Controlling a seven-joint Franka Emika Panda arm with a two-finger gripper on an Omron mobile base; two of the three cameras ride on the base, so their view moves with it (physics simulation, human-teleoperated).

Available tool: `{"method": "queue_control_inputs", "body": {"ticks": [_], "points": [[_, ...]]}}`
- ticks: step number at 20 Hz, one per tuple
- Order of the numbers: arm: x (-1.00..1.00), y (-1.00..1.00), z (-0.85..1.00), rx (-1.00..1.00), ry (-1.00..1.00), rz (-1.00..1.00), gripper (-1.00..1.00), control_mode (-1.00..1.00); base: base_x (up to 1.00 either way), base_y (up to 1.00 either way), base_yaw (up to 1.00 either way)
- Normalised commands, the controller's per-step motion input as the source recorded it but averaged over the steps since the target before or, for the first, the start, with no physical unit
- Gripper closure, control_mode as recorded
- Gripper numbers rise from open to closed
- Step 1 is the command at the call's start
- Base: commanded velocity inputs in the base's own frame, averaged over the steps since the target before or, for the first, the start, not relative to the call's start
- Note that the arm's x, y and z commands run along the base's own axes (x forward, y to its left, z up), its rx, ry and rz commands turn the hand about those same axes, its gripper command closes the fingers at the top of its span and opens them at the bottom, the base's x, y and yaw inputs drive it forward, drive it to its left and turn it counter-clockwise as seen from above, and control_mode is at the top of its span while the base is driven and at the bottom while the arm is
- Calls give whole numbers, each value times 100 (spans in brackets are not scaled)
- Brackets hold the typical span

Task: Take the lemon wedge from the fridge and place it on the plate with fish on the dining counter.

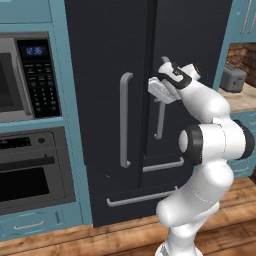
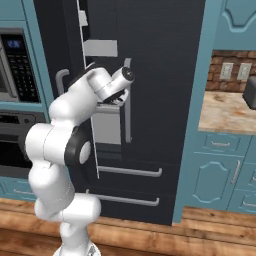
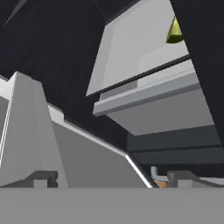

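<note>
– Lemon first: where does it sit against the jaws?

– In the hand view the tiny yellow-green lemon wedge (image 3: 174, 31) lies on a pale grey shelf (image 3: 135, 52) inside the tall dark navy fridge (image 1: 107, 65), high up and well apart from the two grey fingertips (image 3: 43, 176) at the bottom edge. Nothing is between them.

– Are the jaws released or clenched?

– Released; the tips stand wide apart.

– And the arm's pose?

– The white arm (image 1: 210, 150) rises from the base, bends at a dark elbow joint and reaches forward. Its two-finger gripper (image 1: 159, 91) sits at the fridge front near the long grey bar handle (image 1: 125, 120). In the right base view one fridge door stands ajar, grey shelves showing behind the hand.
</note>
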Motion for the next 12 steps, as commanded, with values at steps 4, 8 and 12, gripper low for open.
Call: {"method": "queue_control_inputs", "body": {"ticks": [4,8,12], "points": [[7,92,-7,0,0,3,-100,-100,0,0,0],[-30,100,-1,0,-7,7,-100,-100,0,0,0],[-86,100,0,-6,-28,14,-100,-100,0,0,0]]}}
